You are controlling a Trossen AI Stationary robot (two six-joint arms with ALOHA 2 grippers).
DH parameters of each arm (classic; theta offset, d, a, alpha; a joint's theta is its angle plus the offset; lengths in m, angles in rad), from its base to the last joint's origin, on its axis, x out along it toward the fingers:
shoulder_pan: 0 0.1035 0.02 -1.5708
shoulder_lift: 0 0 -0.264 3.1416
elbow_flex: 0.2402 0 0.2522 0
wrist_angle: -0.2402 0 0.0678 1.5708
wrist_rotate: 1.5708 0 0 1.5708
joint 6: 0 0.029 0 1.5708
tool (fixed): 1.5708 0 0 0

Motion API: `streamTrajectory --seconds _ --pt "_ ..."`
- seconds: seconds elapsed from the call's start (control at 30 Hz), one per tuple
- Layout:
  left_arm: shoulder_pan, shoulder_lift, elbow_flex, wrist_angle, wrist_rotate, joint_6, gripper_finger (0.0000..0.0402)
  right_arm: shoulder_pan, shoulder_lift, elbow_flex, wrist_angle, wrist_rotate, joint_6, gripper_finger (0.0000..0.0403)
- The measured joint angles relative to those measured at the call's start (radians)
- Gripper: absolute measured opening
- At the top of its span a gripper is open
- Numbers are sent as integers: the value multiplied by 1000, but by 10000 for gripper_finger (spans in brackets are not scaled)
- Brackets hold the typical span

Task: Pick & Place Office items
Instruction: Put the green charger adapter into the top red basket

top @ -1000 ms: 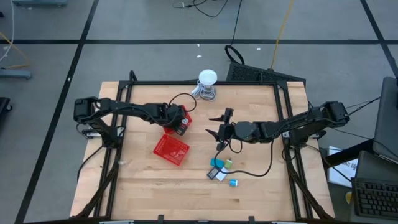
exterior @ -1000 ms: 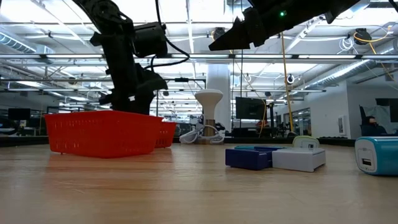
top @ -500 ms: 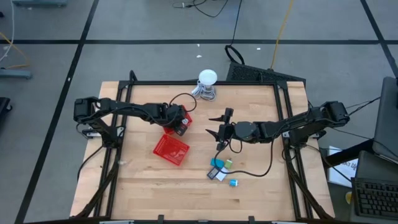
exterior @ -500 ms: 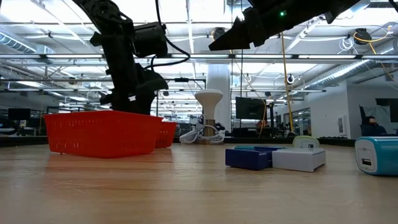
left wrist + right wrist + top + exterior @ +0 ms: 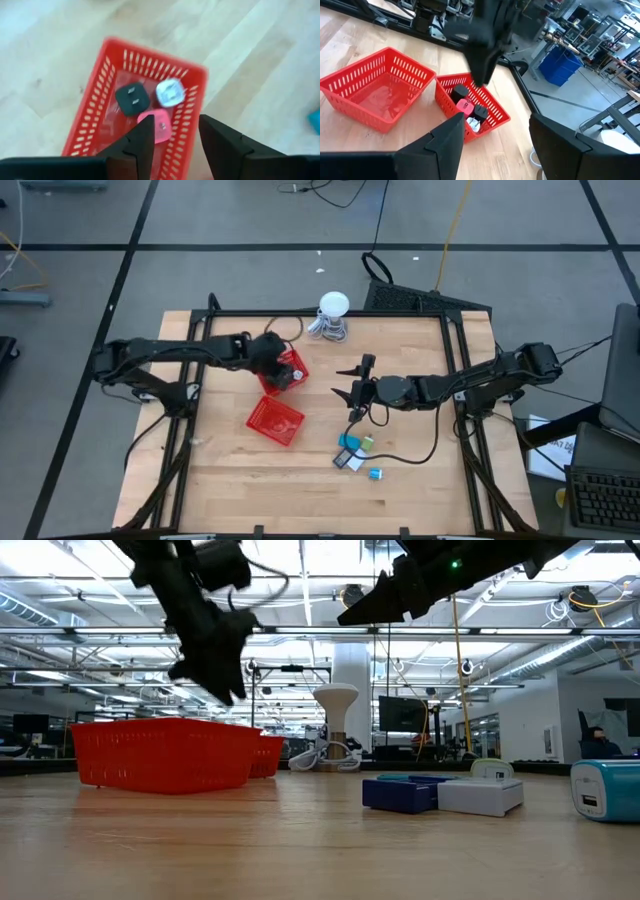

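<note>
A red mesh basket (image 5: pixel 150 52) near the table's middle holds two black pieces (image 5: pixel 132 98), a white piece (image 5: pixel 171 91) and a pink-red piece (image 5: pixel 156 122) on its floor. My left gripper (image 5: pixel 175 131) hangs open above this basket (image 5: pixel 298 364), tipped downward, with nothing between its fingers. A second red basket (image 5: pixel 275 420) stands nearer the front; the right wrist view shows nothing in it. More office items lie at the front right: a light blue and green pair (image 5: pixel 352 444), a dark blue and white pair (image 5: pixel 348 461) and a light blue piece (image 5: pixel 376 474). My right gripper (image 5: pixel 352 392) waits open, high over the middle.
A white round-headed gadget (image 5: pixel 333 315) with a coiled cable stands at the far edge, behind the baskets. A black frame (image 5: pixel 455 380) runs along the table's sides. Bare wood lies at the front left and far right.
My left gripper has risen out of the far basket and now hangs clear above its rim, tipped. The baskets and the pieces on the table have stayed in place.
</note>
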Motion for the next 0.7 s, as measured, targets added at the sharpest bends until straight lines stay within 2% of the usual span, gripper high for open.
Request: streamTrajectory --seconds 0.3,0.4,0.5,0.6,0.7 --pt "-21 -223 0 -1 3 14 138 12 0 0 -6 -4 75 210" --pt "-37 -285 0 0 6 34 136 36 0 0 -16 -48 119 210" --pt "-78 -341 0 12 -25 110 140 71 0 0 -35 -134 144 210" --pt "-139 -379 0 54 -101 194 148 111 -1 0 -59 -238 179 210" --pt "-194 -412 0 90 -163 262 156 143 -14 0 -100 -405 267 210"
